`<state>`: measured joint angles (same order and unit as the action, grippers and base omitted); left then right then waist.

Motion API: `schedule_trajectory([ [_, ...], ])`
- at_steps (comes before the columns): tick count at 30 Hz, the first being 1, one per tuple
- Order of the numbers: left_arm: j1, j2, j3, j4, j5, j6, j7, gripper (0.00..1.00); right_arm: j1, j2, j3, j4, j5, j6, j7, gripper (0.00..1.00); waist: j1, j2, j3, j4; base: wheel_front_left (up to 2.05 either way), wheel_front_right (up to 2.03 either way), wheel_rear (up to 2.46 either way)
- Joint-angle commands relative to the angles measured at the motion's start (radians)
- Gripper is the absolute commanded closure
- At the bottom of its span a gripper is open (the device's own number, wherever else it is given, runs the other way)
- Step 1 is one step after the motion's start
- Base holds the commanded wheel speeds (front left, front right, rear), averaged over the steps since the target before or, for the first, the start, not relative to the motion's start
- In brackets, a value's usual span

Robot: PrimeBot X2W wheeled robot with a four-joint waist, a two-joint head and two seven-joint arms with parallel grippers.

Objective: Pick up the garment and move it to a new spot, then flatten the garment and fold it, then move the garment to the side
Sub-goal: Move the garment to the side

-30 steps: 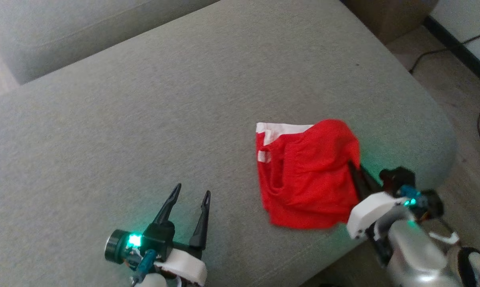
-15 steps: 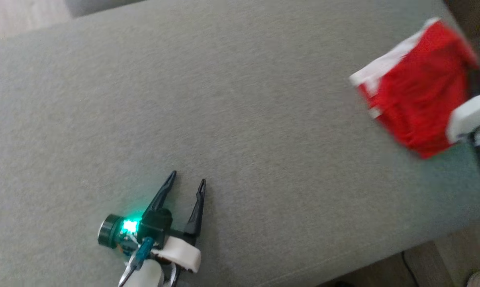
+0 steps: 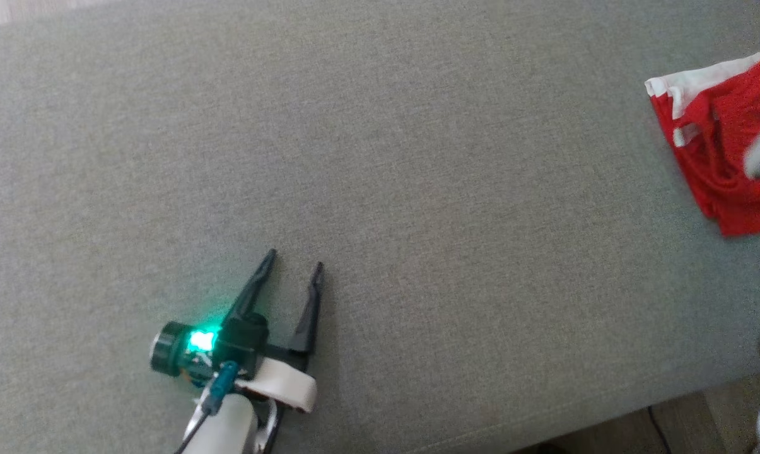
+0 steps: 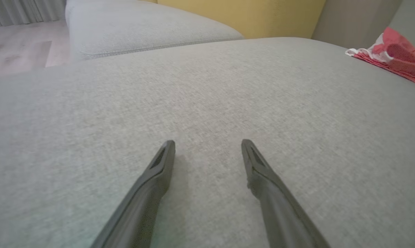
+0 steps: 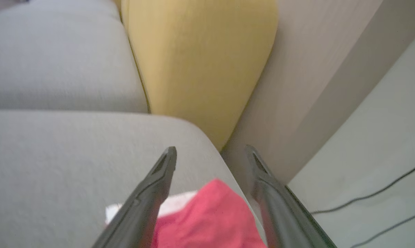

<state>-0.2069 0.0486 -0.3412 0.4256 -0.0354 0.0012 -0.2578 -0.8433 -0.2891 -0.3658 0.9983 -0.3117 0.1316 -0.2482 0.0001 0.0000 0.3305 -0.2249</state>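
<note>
one red garment (image 3: pixel 714 164) on grey sofa (image 3: pixel 380 157)

Soft red cloth garment (image 3: pixel 720 183), matt grey woven cushion (image 3: pixel 417 157), smooth dark plastic left pincer (image 4: pixel 208 142)

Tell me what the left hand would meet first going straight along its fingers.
Probably just the grey cushion: the left hand sits low over it, and the red garment lies well off to its right.

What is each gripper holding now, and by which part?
Nothing is held. The left gripper stands open over the grey fabric cushion; the right gripper is open above the red and white cloth garment.
</note>
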Motion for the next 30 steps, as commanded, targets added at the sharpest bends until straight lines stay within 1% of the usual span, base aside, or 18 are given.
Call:
schedule_trajectory([
  [1,-0.028,0.017,0.061,-0.012,0.000,0.016,-0.004,0.00,-0.015,0.029,0.039,-0.100,0.029,-0.001,-0.013,0.00,-0.0001,0.0000,-0.010,-0.001,0.00,0.00,0.00],
  [4,-0.028,0.022,0.084,-0.028,-0.001,0.033,-0.004,0.00,0.050,0.099,0.121,-0.242,0.107,-0.001,-0.013,0.00,-0.0001,0.0000,-0.026,0.005,0.00,0.00,0.00],
  [7,-0.022,0.033,0.119,-0.044,-0.008,0.048,-0.004,0.00,0.138,0.143,0.212,-0.361,0.190,-0.001,-0.013,0.00,-0.0001,0.0000,-0.047,0.020,0.00,0.00,0.00],
  [10,-0.006,0.038,0.161,-0.060,-0.019,0.067,-0.004,0.00,0.238,0.178,0.275,-0.454,0.258,-0.001,-0.013,0.00,-0.0001,0.0000,-0.074,0.040,0.00,0.00,0.00],
  [12,0.006,0.039,0.188,-0.068,-0.026,0.076,-0.004,0.00,0.307,0.198,0.308,-0.491,0.293,-0.001,-0.013,0.00,-0.0001,0.0000,-0.091,0.057,0.00,0.00,0.00],
  [15,0.031,0.035,0.219,-0.076,-0.033,0.088,-0.004,0.00,0.398,0.220,0.342,-0.513,0.332,-0.001,-0.013,0.00,-0.0001,0.0000,-0.116,0.084,0.00,0.00,0.00],
  [20,0.075,0.024,0.255,-0.075,-0.043,0.089,-0.004,0.00,0.522,0.235,0.408,-0.505,0.346,-0.001,-0.013,0.00,-0.0001,0.0000,-0.159,0.128,0.00,0.00,0.00],
  [23,0.099,0.018,0.277,-0.074,-0.049,0.090,-0.004,0.00,0.571,0.238,0.433,-0.503,0.349,-0.001,-0.013,0.00,-0.0001,0.0000,-0.184,0.148,0.00,0.00,0.00],
  [30,0.162,0.008,0.301,-0.073,-0.050,0.079,-0.004,0.00,0.640,0.239,0.485,-0.511,0.407,-0.001,-0.013,0.00,-0.0001,0.0000,-0.249,0.170,0.00,0.00,0.00],
])
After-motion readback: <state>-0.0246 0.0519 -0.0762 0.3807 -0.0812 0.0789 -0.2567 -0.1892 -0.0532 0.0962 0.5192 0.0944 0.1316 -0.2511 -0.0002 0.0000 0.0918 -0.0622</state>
